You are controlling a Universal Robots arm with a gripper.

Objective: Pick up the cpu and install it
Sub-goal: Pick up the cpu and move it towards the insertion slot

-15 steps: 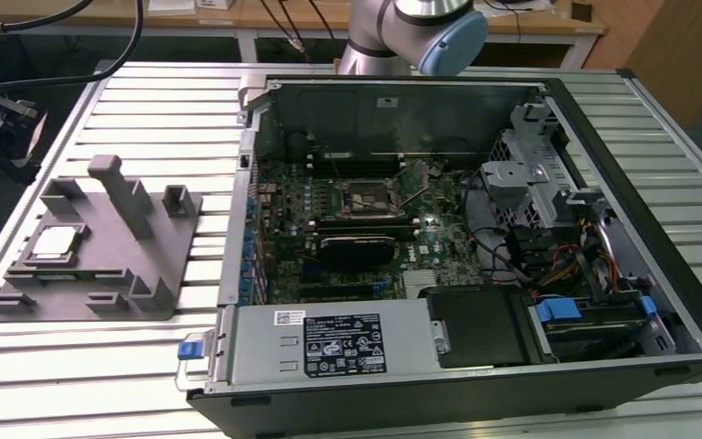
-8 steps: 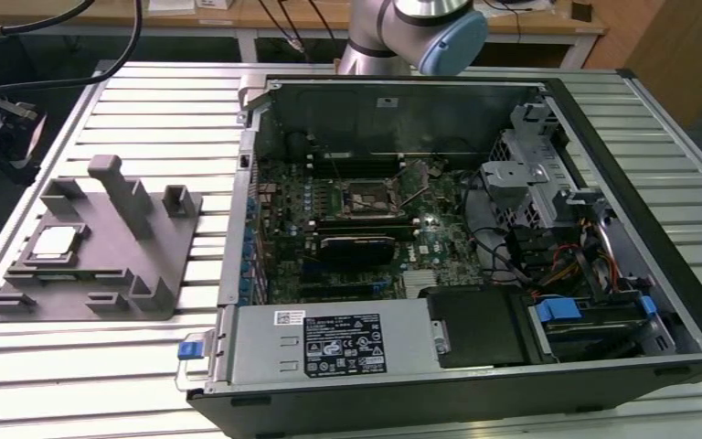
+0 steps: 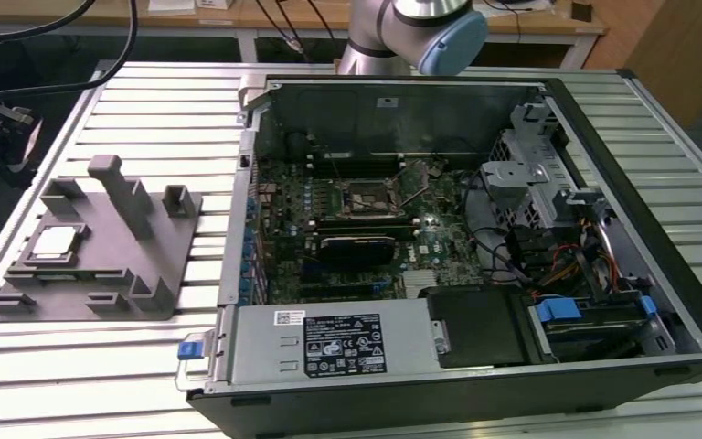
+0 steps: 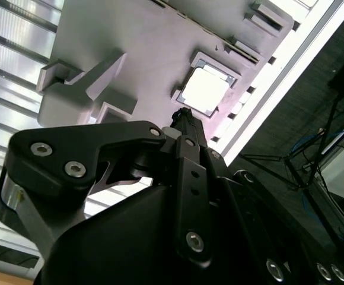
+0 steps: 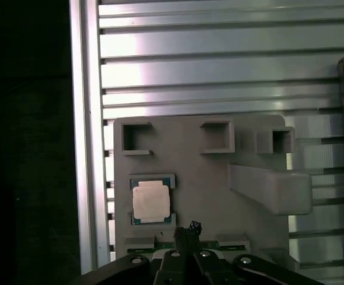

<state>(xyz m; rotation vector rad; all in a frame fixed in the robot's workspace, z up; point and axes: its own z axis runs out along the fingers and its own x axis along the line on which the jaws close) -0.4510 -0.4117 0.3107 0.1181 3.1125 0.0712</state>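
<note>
Claw (image 5: 190,228) tips are looking pressed together and are pinching nothing. In both wrist views they are hanging over the grey block, near the cpu and not touching it.

The cpu (image 5: 151,200) is lying flat in its own little square pocket in the grey block (image 5: 201,172), with its shiny top facing up. In the exterior view, the tall post (image 3: 110,187) of the block is standing at about 1 o'clock from the cpu. The block is resting on the ribbed metal table (image 3: 107,366). The open computer case (image 3: 643,183) is sitting at about 3 o'clock from the block, well apart from the cpu. Inside it, the black-framed socket (image 3: 369,197) is waiting with nothing in it, as far as I can tell.

I am judging that the pick-up step is only starting, since the cpu is not lifted yet. I am thinking the pick-up is calling for the claw tips to spread and line up square over the cpu. It is also calling for a soft, level hold on its edges, because the pocket walls are sitting close around it.
</note>
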